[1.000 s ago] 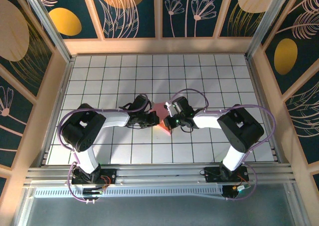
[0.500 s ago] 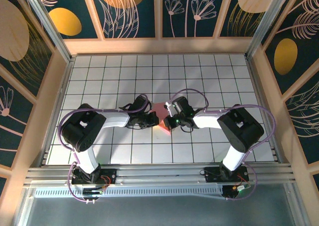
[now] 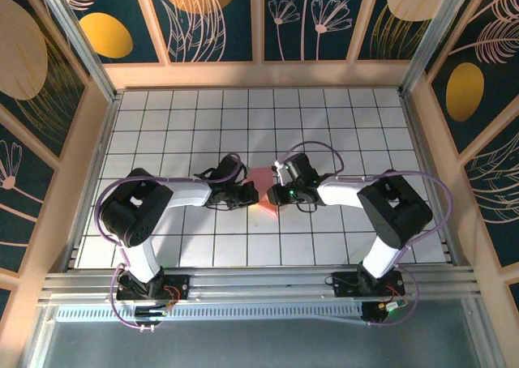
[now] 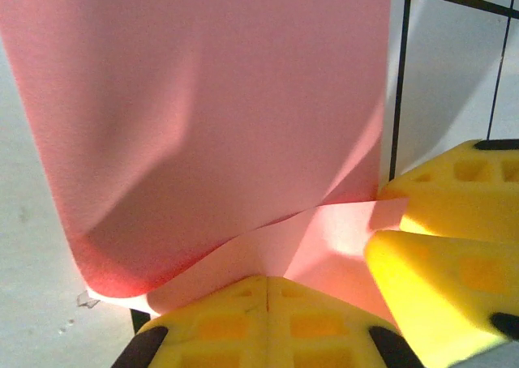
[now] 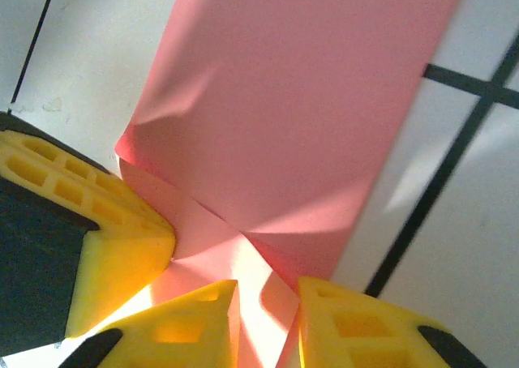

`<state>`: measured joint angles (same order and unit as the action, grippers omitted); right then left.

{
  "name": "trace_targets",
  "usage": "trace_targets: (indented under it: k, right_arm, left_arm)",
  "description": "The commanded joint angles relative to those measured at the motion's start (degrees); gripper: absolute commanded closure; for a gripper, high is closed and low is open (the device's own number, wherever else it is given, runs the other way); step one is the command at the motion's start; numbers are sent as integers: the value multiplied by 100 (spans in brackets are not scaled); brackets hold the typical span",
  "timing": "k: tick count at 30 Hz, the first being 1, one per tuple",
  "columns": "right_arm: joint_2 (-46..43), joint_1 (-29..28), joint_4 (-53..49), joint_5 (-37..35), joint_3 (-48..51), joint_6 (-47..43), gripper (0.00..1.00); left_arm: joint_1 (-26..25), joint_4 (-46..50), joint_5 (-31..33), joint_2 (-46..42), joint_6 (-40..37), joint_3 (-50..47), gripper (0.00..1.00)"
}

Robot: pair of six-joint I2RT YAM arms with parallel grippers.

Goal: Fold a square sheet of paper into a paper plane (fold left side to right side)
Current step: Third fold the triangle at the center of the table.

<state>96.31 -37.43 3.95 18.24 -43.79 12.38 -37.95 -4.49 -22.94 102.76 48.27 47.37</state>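
The salmon-pink square sheet of paper (image 3: 263, 185) lies folded over on the white grid table between both arms. In the left wrist view the sheet (image 4: 211, 100) curls up in a soft loop. My left gripper (image 4: 268, 284) is shut, its tips pinching the sheet's lower layer at the near edge. My right gripper (image 5: 268, 288) stands slightly open, and a raised fold of the sheet (image 5: 300, 100) sits in the gap between its jaws. The two grippers (image 3: 254, 195) (image 3: 277, 194) nearly touch across the paper. A finished paper plane is out of view.
The white grid table (image 3: 357, 125) stretches around the paper. Wooden walls (image 3: 259, 74) with dark flower panels close off the back and sides. An aluminium rail (image 3: 259, 283) with the arm bases runs along the near edge.
My right gripper's jaws have parted a little, and its wrist has shifted slightly back and right. The left gripper stays shut in place on the paper.
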Motion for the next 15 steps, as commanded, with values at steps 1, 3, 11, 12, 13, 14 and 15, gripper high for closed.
trace_targets:
  k: [1,3,11,12,13,14,15]
  right_arm:
    - [-419,127,-404,-153,-165,44,69]
    - [-589,191,-617,-155,-186,78,66]
    - [-848,258,-1262,1120,-200,548,82]
    - [-813,251,-1211,1343,-132,686,86]
    - [-763,233,-1146,1528,-83,786,90]
    - [-728,207,-1075,1672,-27,884,94]
    - [-690,174,-1007,1729,24,950,96]
  left_arm:
    - [-3,537,475,341,-5,-85,100]
    - [-10,537,475,340,-2,-76,100]
    - [-10,546,484,324,-10,-46,100]
    - [-10,542,483,325,5,-40,100]
    - [-10,538,488,324,4,-44,100]
    - [-10,537,492,329,11,-40,100]
    - [-10,537,492,332,12,-40,100]
